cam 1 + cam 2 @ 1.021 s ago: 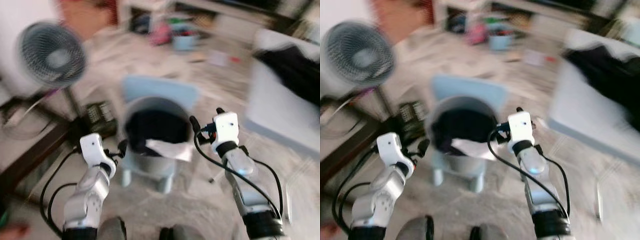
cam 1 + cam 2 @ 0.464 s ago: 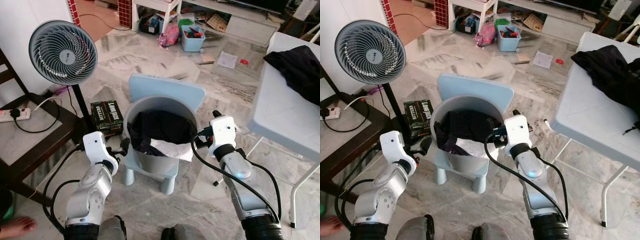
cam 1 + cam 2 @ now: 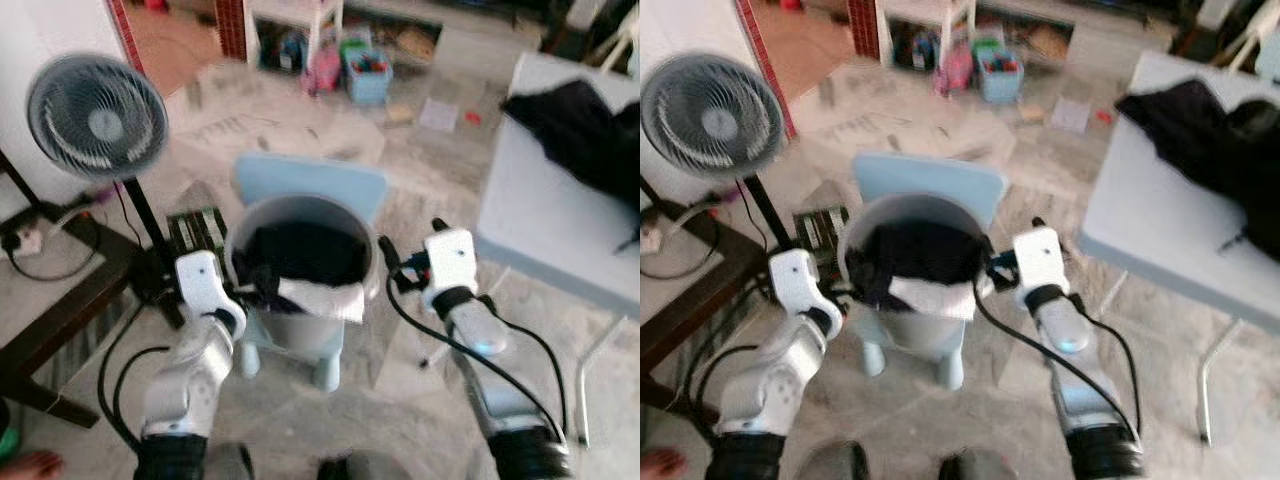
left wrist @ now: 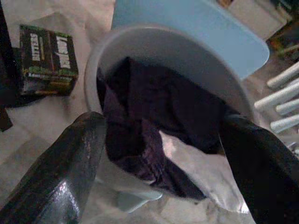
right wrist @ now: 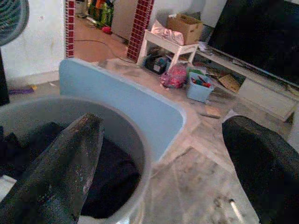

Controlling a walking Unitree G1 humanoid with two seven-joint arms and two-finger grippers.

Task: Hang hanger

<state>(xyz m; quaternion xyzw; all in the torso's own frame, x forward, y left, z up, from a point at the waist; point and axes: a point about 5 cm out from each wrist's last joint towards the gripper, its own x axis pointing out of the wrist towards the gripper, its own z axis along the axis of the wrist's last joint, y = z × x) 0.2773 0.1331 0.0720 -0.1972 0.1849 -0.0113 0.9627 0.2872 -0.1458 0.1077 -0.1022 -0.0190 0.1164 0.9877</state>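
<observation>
A grey bucket (image 3: 240, 235) stands on a small light-blue chair (image 3: 310, 180) just in front of me. Dark clothes (image 3: 300, 250) fill it, and a white cloth (image 3: 320, 297) hangs over its near rim. My left gripper (image 3: 258, 290) is at the bucket's left rim, open; in the left wrist view its fingers (image 4: 51, 172) frame the dark clothes (image 4: 159, 107) and the white cloth (image 4: 205, 177). My right gripper (image 3: 408, 240) hovers by the bucket's right rim, open, with the rim (image 5: 140, 154) and chair back (image 5: 121, 102) ahead of it.
A standing fan (image 3: 97, 118) is at the left beside a dark wooden bench (image 3: 50, 300). A green box (image 3: 195, 230) lies on the floor by the chair. A white table (image 3: 545, 215) at the right carries a black garment (image 3: 580, 110). Toys and shelves (image 3: 365, 65) are at the back.
The camera has shifted and the picture is blurred again. My left gripper has come in closer to the bucket's left rim. The right gripper stays beside the right rim.
</observation>
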